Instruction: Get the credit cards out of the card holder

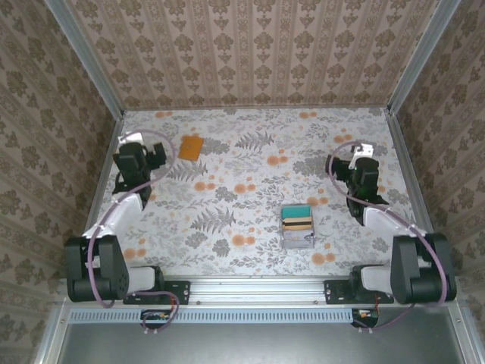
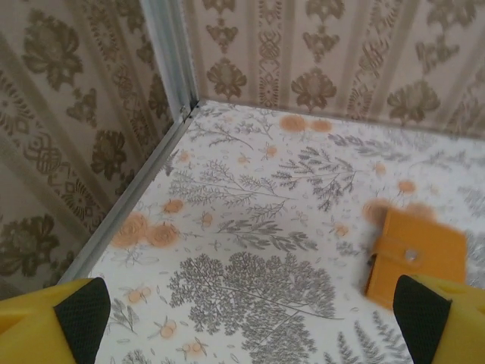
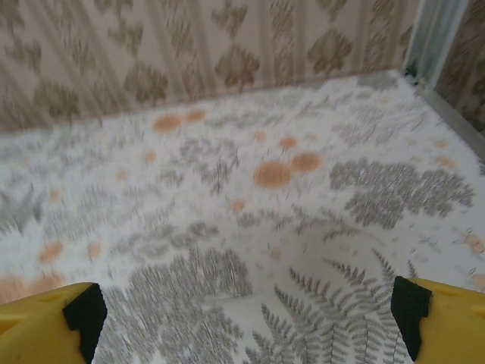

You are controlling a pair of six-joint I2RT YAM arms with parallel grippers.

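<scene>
The card holder (image 1: 191, 146) is a small flat orange wallet lying shut on the flowered table at the back left. In the left wrist view the card holder (image 2: 417, 254) lies just ahead of the right fingertip, its snap tab facing up. My left gripper (image 1: 161, 155) hovers just left of it, open, with nothing between its fingers (image 2: 83, 318). My right gripper (image 1: 356, 155) is open over bare cloth at the back right, far from the wallet; its fingertips (image 3: 413, 315) stand wide apart. The credit cards are in plain view in the grey tray near the front.
A grey rectangular tray (image 1: 298, 236) with teal and yellow cards sits near the front, right of centre. Patterned walls enclose the table; a metal corner post (image 2: 170, 61) stands close to the left gripper, and a rail (image 1: 258, 290) runs along the near edge.
</scene>
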